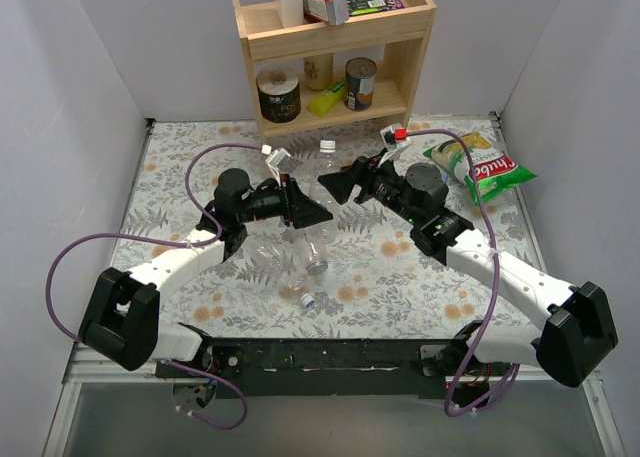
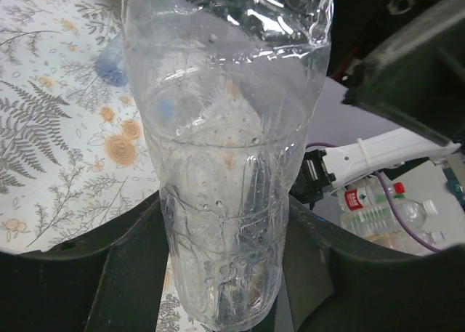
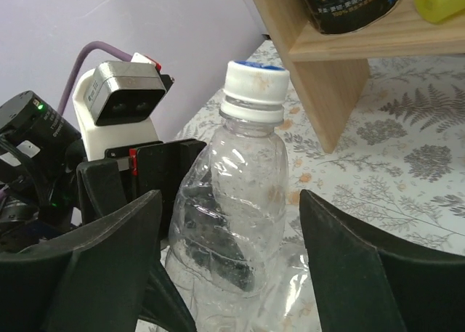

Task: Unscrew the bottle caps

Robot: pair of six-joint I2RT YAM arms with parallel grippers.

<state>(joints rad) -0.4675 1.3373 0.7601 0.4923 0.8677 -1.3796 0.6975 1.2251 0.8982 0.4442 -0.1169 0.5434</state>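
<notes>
Fingers of the left gripper (image 2: pixel 225 223) clamp both sides of a clear bottle (image 2: pixel 225 150) at mid-table; it is upright and holds only droplets. The right gripper (image 3: pixel 229 201) has its fingers spread wide around the bottle, apart from it, below its white-and-blue cap (image 3: pixel 253 85). Two bottles (image 1: pixel 318 249) lie nearer. A wooden shelf (image 1: pixel 420 57) with tins (image 1: pixel 361 82) stands at the far side.

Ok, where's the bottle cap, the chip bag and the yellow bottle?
cap (image 3: pixel 253 85), right wrist view, its white side
chip bag (image 1: pixel 483 167), top view, middle of its front
yellow bottle (image 1: pixel 325 101), top view, its body
</notes>
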